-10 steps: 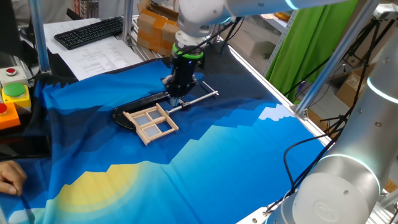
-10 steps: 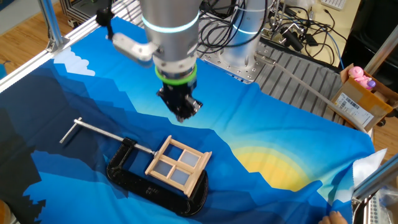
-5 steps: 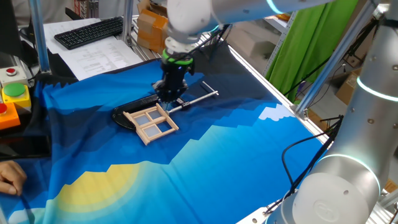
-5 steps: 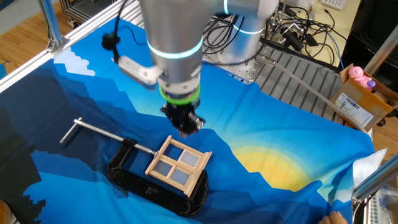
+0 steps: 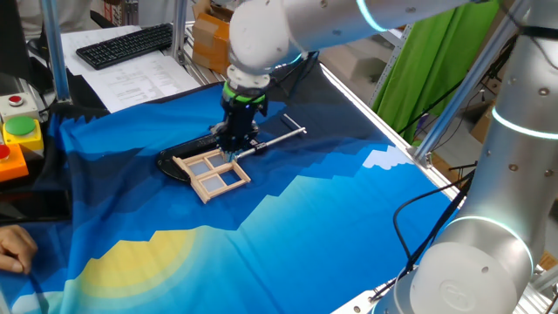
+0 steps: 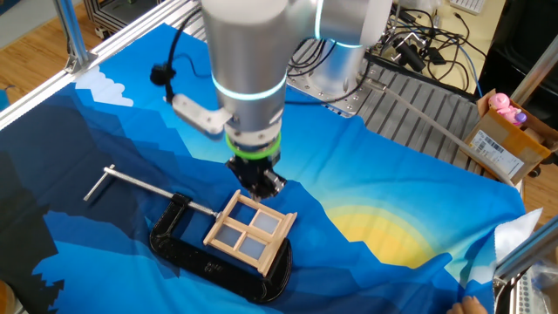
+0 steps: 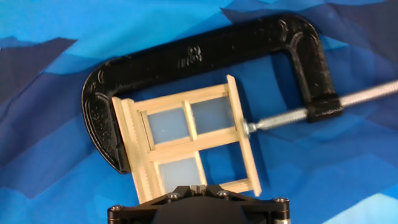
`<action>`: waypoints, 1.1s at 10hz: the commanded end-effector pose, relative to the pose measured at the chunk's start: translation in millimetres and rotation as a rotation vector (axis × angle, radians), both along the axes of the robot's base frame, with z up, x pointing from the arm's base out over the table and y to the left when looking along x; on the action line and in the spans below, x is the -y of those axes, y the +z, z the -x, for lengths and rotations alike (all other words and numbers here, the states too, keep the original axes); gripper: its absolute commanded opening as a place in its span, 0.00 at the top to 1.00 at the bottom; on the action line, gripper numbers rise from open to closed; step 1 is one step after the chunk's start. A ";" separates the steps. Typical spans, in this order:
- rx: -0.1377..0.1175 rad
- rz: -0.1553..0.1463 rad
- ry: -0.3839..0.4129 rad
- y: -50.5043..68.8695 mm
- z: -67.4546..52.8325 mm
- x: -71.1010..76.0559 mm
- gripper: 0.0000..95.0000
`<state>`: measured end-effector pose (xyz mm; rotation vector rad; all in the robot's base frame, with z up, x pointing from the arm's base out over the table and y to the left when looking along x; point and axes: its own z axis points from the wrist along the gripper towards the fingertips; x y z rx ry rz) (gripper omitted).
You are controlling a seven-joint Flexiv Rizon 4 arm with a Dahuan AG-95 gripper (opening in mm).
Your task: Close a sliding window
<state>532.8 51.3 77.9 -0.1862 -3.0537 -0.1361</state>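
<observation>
The sliding window is a small light-wood frame with four panes, lying flat on blue cloth inside a black C-clamp with a thin metal rod. It also shows in the other fixed view and the hand view. In the hand view three panes look frosted and one opening shows blue cloth. My gripper is shut and empty, fingertips together, just above the frame's edge nearest the rod. In the hand view the gripper sits at the bottom edge, over the frame's side.
A keyboard and papers lie beyond the cloth. A button box stands at the left edge and a person's hand shows at the lower left. Aluminium posts frame the table. Cables and a cardboard box lie behind.
My gripper has moved down and across from above the rod to the window frame's edge. The window and the clamp have not moved.
</observation>
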 end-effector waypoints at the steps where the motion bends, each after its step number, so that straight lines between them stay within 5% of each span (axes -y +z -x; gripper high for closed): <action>1: 0.006 0.002 -0.006 -10.7 2.3 -7.8 1.00; 8: 0.005 0.007 0.001 -27.4 6.1 -14.6 1.00; 10: 0.015 0.058 -0.019 -27.4 6.1 -14.6 1.00; 11: -0.005 0.104 -0.016 -27.4 6.1 -14.6 1.00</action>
